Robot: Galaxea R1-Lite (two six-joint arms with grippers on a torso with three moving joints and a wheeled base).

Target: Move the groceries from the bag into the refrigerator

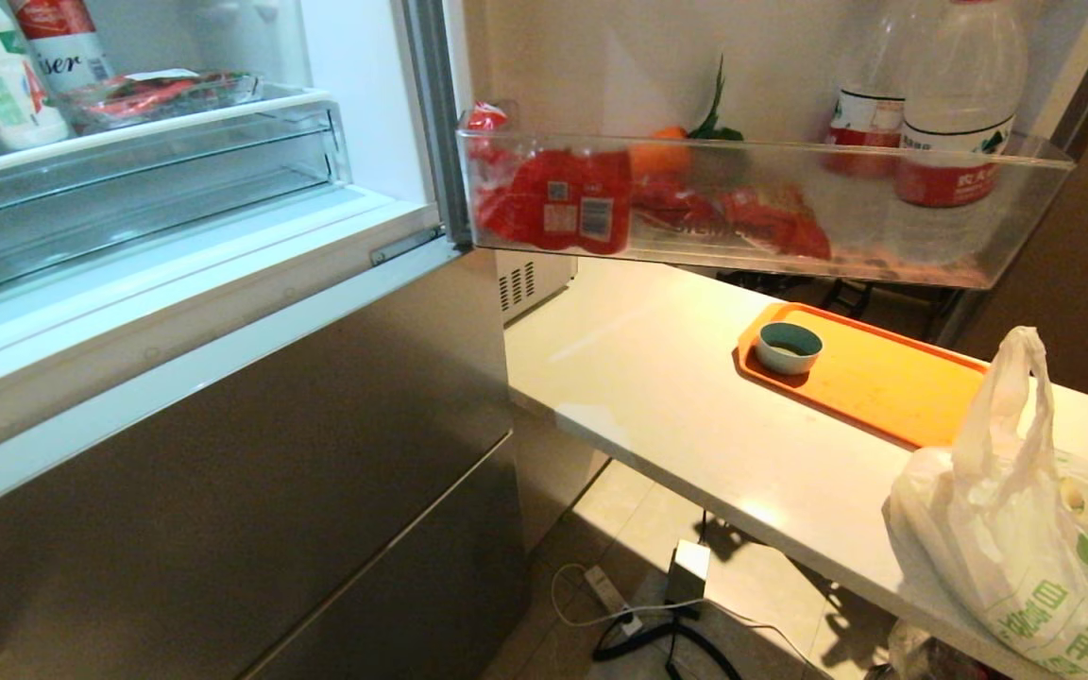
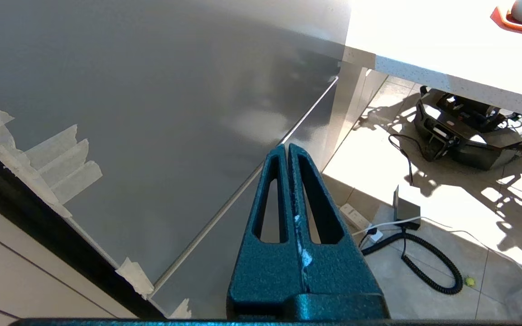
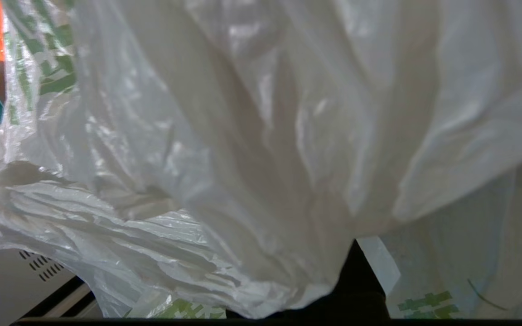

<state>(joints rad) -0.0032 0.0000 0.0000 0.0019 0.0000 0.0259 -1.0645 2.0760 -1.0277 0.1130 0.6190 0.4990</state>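
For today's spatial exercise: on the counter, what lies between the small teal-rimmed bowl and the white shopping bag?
Only bare orange tray surface lies between the bowl and the bag, as the head view shows.

Crinkly translucent plastic bag [image 1: 1007,548] (faintly glossy), brushed matt steel refrigerator [image 1: 251,491], smooth orange tray [image 1: 884,382].

The refrigerator [image 1: 223,472] stands open, its door bin [image 1: 761,203] holding red packs and bottles. On the worktop [image 1: 657,378], an orange tray [image 1: 884,378] carries a small bowl [image 1: 789,347]; the bag [image 1: 1016,538] sits at the near edge.
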